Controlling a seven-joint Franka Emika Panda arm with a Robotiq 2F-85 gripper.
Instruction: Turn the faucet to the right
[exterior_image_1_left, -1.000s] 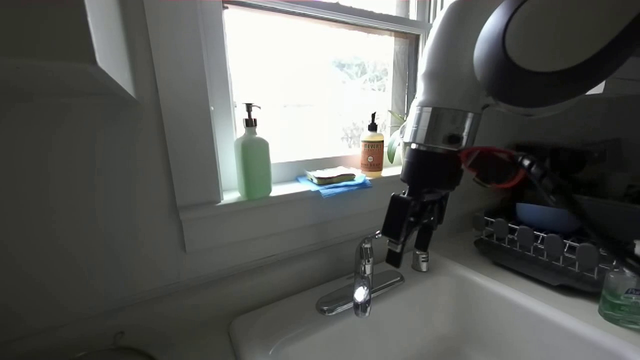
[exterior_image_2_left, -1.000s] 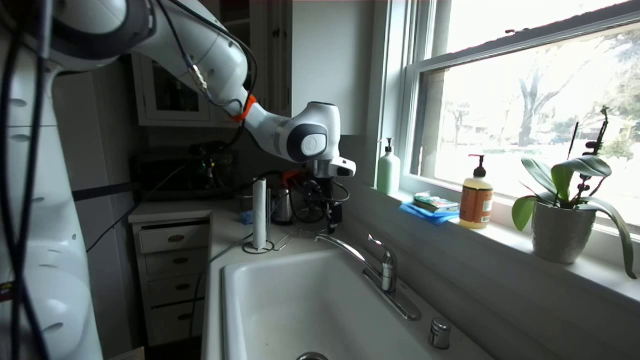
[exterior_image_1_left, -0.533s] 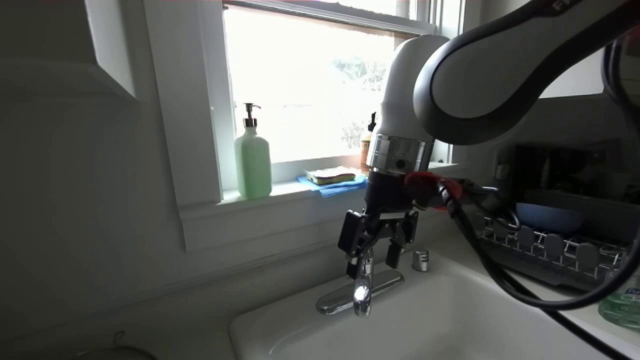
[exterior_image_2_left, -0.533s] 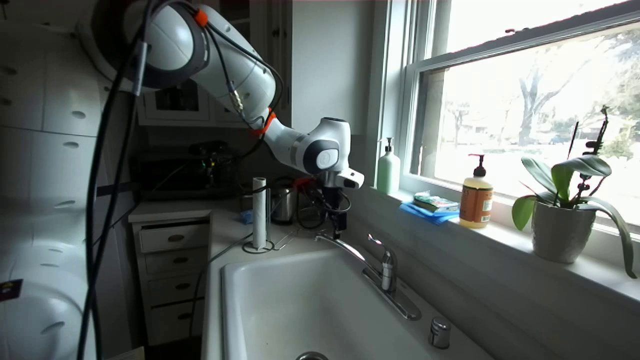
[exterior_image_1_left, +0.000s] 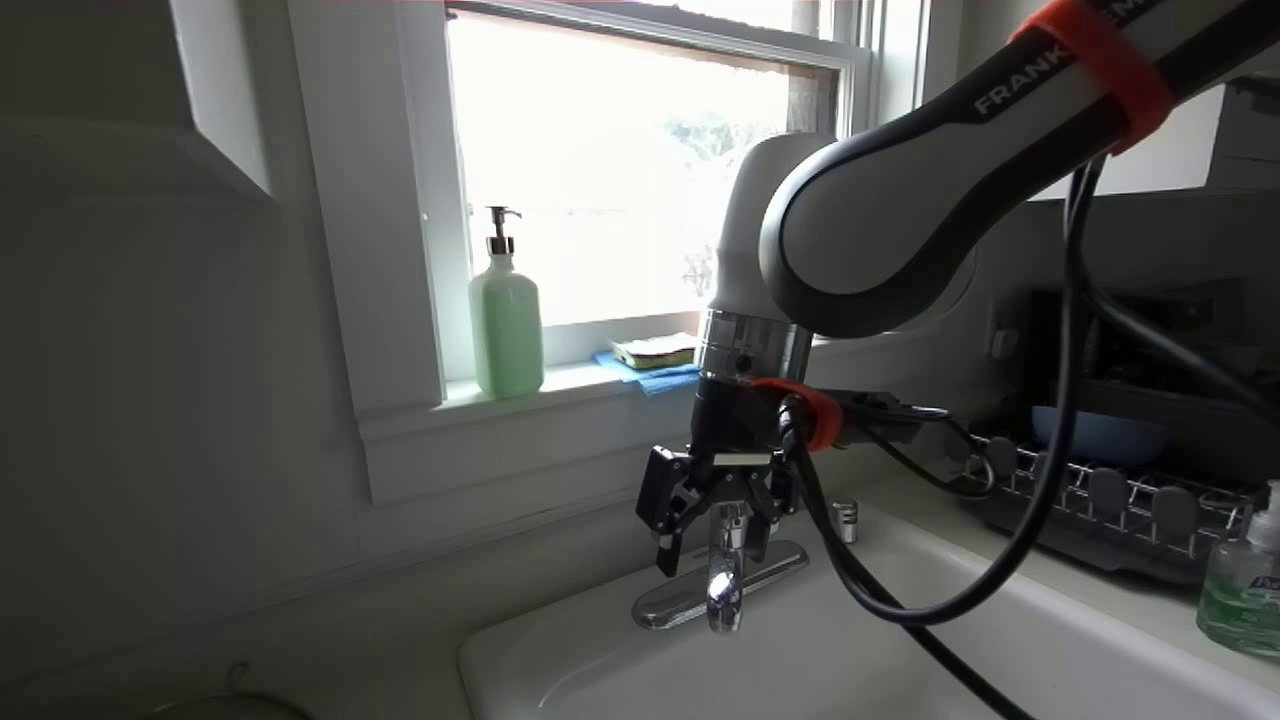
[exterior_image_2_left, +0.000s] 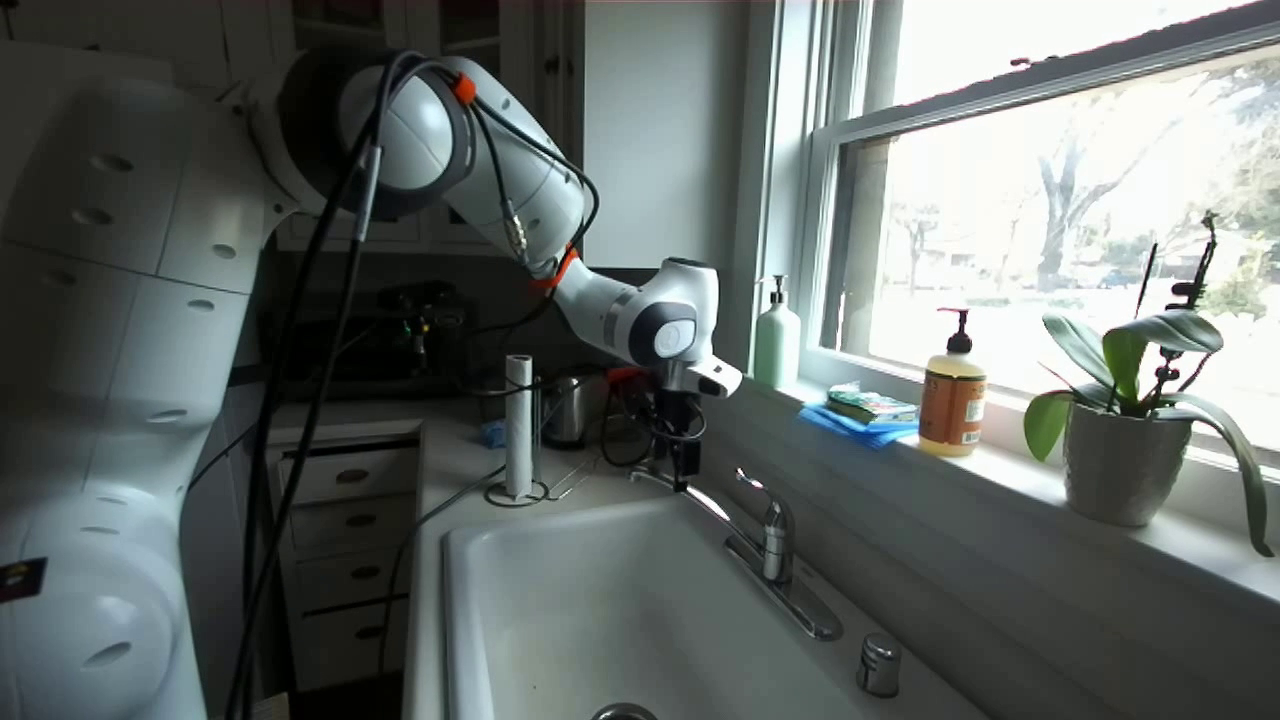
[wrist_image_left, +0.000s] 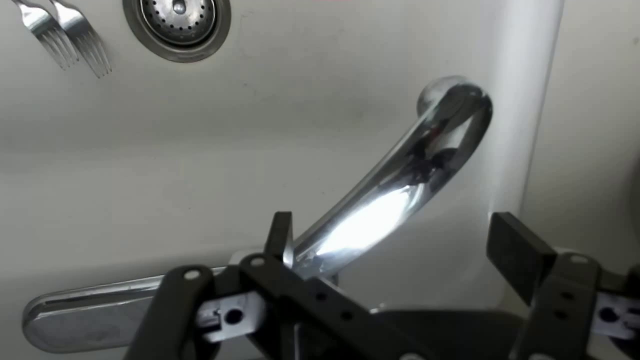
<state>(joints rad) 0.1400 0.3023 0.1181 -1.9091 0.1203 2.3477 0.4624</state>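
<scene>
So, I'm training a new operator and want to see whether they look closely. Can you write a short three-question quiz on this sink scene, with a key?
1. In the wrist view, what cutlery lies in the sink, near the drain?
2. True or false: in the wrist view, the gripper is open, with the faucet showing between its jaws.
3. Fill in the blank: in an exterior view, the orange-labelled bottle on the windowsill stands between the blue cloth and the ____.

Key:
1. Two forks.
2. True.
3. Potted plant.
</scene>
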